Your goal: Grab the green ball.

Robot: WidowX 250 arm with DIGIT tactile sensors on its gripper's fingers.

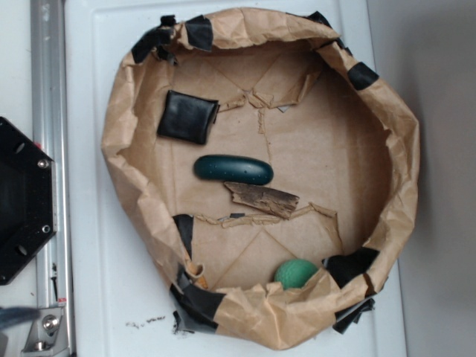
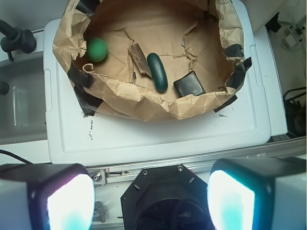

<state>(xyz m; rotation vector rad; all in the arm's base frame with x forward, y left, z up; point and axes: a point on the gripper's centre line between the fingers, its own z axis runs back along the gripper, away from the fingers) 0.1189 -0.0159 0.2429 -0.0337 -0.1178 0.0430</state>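
White plastic forms the work surface (image 1: 119, 223) you are looking at, smooth and glossy, with a metal rail (image 1: 48, 149) running along one edge. On it sits a crumpled brown paper nest (image 1: 394, 134), its walls wrinkled and patched with strips of black tape (image 1: 199, 31).

You can see the green ball (image 1: 295, 274) tucked low against the paper wall, close to a taped corner; it is small, round and matte. Well apart from it, near the middle of the floor, lies a dark teal oval (image 1: 233, 169), smooth and pill-shaped, with a rough, splintery piece of bark (image 1: 262, 198) just beside it. A black square pad (image 1: 187, 117) with a slight sheen rests nearer the opposite wall.

Your gripper (image 2: 151, 196) hangs outside the nest, above the rail and the black hexagonal base (image 2: 160, 196). In the wrist view its two blocky fingers (image 2: 62, 199) stand wide apart, holding nothing, their inner faces glowing pale.
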